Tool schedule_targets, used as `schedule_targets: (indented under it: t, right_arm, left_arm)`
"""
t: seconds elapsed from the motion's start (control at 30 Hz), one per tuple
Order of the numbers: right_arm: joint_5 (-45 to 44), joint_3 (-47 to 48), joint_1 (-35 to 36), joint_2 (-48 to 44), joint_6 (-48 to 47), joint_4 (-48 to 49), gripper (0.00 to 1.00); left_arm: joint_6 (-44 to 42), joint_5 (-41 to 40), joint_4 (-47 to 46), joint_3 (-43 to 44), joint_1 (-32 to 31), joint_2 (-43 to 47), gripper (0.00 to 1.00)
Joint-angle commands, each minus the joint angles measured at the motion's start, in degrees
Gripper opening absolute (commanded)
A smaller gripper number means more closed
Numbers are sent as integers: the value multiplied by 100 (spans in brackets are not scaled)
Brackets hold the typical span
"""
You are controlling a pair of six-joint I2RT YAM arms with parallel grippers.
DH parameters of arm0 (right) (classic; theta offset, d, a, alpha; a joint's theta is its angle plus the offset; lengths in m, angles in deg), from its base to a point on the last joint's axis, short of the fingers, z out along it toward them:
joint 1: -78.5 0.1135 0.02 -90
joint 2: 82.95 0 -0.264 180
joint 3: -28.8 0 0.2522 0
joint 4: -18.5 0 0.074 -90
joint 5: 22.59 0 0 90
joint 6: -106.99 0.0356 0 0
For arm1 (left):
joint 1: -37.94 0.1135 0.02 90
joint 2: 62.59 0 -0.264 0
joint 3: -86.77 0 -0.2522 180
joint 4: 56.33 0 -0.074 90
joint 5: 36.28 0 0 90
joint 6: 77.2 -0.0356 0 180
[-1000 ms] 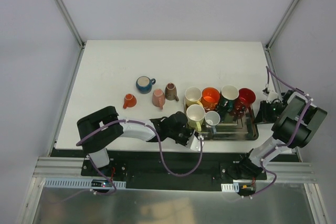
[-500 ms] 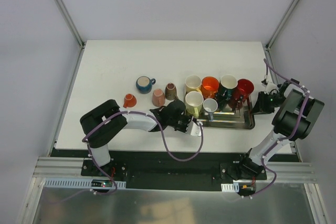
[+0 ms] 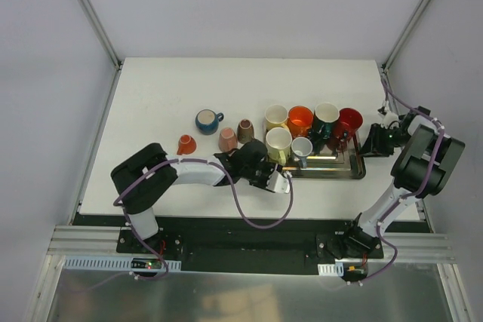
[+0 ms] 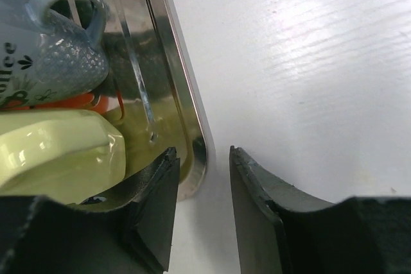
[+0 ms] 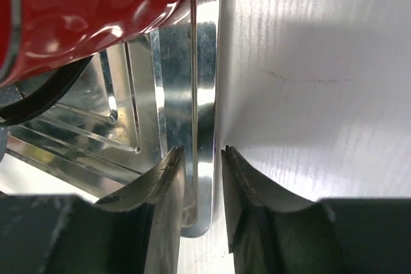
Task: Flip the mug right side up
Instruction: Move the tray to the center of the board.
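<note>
The metal tray has slid away from the near edge of the white surface and a little to the left since a second ago, carrying its six mugs with it.

Left of the tray, three mugs sit on the bare surface, bases up as far as I can tell. A brown mug is nearest the tray, a pink mug just beside it, and a small orange mug farther left. Behind them a blue mug stands upright. Both arms are apart from these, at the tray.

The left end effector straddles the tray's near left corner. One finger is inside, beside a cream mug, and the other outside. Its jaws are narrowly parted, with a strip of white surface showing between rim and outer finger.

The right end effector straddles the right rim near a red mug. Its jaws sit close on either side, and I cannot tell whether they pinch the rim.
</note>
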Motion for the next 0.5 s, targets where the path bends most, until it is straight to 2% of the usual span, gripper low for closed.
schedule_targets:
  t: [0.0,0.03,0.07,0.13,0.17,0.2,0.3,0.37,0.4,0.47]
  right_arm:
    - [422,456,-334,-758,356,-207,42]
    - [466,579,-387,-925,435,-357,47]
    - [536,746,-423,-1074,488,-576,58]
    - [676,923,-441,-1469,480,-963,74]
    - [747,958,-432,-1663,532,-1069,96]
    - [739,967,-423,-1917,767,-1088,99]
    - [179,1028,-169,-2507,1515,-1131,99]
    - [-200,1221,243,-2806,1579,-1525,99]
    - [-271,1292,436,-2886,1526,-1771,99]
    - [-1,1398,780,-3052,1456,-2080,99]
  left_arm:
    - [-61,525,831,-81,32,1074,43]
    - [-9,736,1008,-142,32,1433,45]
    - [35,877,1166,-186,15,1715,49]
    - [297,984,1413,-239,6,2199,57]
    - [595,766,1431,-248,15,2410,64]
    - [972,373,1457,-240,23,2569,98]
    - [2018,-1190,1676,-91,76,2974,99]
    - [2563,-2158,2570,216,120,3115,99]
    - [2827,-2502,2983,400,172,3168,99]
    - [3232,-2584,3880,700,461,3325,99]
